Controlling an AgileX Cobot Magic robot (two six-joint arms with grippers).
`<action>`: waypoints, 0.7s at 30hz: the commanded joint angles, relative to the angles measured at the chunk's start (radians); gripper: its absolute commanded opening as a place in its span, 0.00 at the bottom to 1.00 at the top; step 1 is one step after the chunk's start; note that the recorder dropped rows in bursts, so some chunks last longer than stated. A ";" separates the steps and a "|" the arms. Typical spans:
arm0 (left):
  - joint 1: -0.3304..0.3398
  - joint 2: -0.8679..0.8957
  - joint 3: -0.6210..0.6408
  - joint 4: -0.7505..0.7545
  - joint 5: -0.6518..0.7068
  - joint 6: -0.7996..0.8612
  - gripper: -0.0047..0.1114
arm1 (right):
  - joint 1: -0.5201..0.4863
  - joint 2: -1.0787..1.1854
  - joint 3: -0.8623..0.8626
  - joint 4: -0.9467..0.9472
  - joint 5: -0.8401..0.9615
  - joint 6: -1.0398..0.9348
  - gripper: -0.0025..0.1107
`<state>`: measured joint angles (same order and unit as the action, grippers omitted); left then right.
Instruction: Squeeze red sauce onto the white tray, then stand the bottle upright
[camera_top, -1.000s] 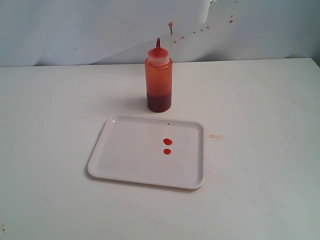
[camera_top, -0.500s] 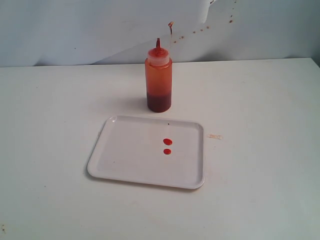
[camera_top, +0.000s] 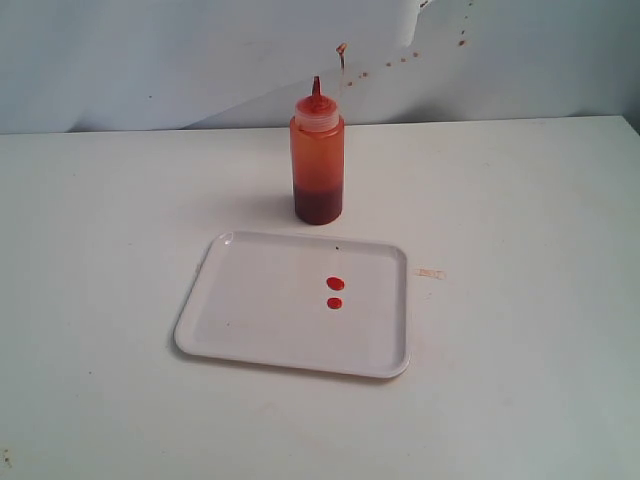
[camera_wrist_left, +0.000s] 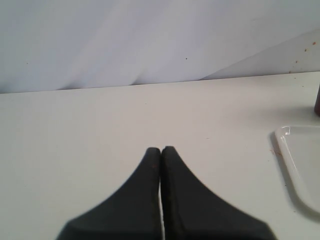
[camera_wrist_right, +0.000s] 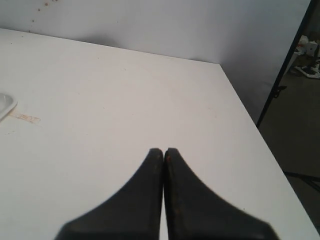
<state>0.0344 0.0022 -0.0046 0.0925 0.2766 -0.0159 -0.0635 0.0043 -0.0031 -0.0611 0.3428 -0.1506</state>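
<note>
The bottle (camera_top: 318, 160) stands upright on the table just behind the white tray (camera_top: 260, 310), its lower part dark with red fill. Two small drops of red sauce (camera_top: 335, 284) lie on the tray, right of its middle. Neither arm shows in the exterior view. My left gripper (camera_wrist_left: 161, 149) is shut with nothing in it, over bare table; a corner of the white tray (camera_wrist_left: 300, 160) and a sliver of the bottle (camera_wrist_left: 317, 100) show at that view's edge. My right gripper (camera_wrist_right: 163, 150) is shut and empty too, over bare table.
A small pale scrap (camera_top: 430, 273) lies on the table right of the tray. Red-brown specks mark the back wall (camera_top: 400, 60). The table's edge (camera_wrist_right: 260, 140) drops off beside my right gripper, with a dark stand and floor beyond.
</note>
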 joint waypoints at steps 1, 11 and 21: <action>-0.003 -0.002 0.005 -0.001 -0.009 -0.002 0.04 | -0.006 -0.004 0.003 0.005 -0.016 0.003 0.02; -0.003 -0.002 0.005 -0.001 -0.009 -0.002 0.04 | -0.006 -0.004 0.003 0.031 -0.010 0.003 0.02; -0.003 -0.002 0.005 -0.001 -0.009 -0.002 0.04 | -0.006 -0.004 0.003 0.070 -0.010 0.132 0.02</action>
<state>0.0344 0.0022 -0.0046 0.0925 0.2766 -0.0159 -0.0635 0.0043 -0.0031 0.0000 0.3428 -0.0302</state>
